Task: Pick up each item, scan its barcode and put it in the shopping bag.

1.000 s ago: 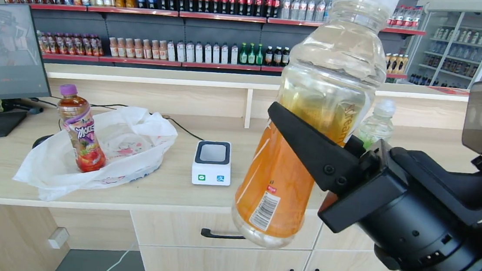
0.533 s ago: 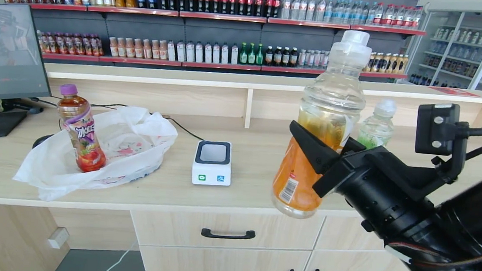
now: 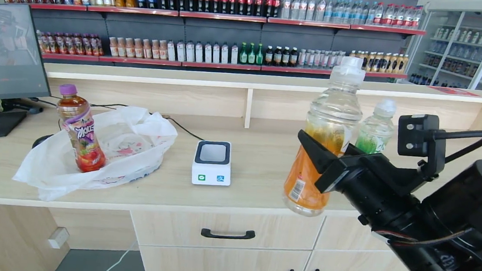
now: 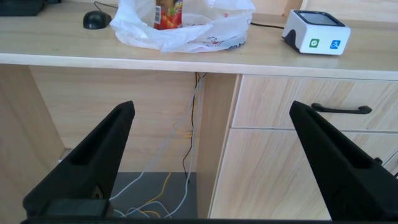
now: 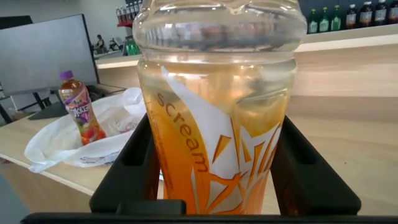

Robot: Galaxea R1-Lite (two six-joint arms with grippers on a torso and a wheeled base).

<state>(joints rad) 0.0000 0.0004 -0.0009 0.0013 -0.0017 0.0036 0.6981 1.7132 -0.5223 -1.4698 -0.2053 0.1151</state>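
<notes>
**As the right gripper clamps it, an orange bottle hangs at the counter's edge**

Where the wooden counter (image 3: 255,171) meets its front edge, the right gripper (image 3: 324,153) holds the orange bottle (image 3: 314,168) in the air. Its black fingers (image 3: 310,145) are closed against the bottle's sides at mid-height. The bottle is cap up and leaning a little, with the barcode (image 3: 298,189) low on the side facing out from the counter. It is off to the right of the small white scanner (image 3: 212,162) and apart from it, and the scanner sits with its window facing up.

Left of the scanner lies the white shopping bag (image 3: 135,143), spread open on the counter. A red drink bottle with a purple cap (image 3: 80,132) stands upright in it. Behind the held bottle, a smaller clear bottle with a green label (image 3: 376,130) stands on the counter.

The left gripper (image 4: 211,165) hangs at about counter height in front of the cabinet. Its fingers are spread wide with nothing between them. A dark monitor (image 3: 4,51) stands at the counter's far left, and a black mouse (image 4: 94,20) lies beside the bag.
</notes>
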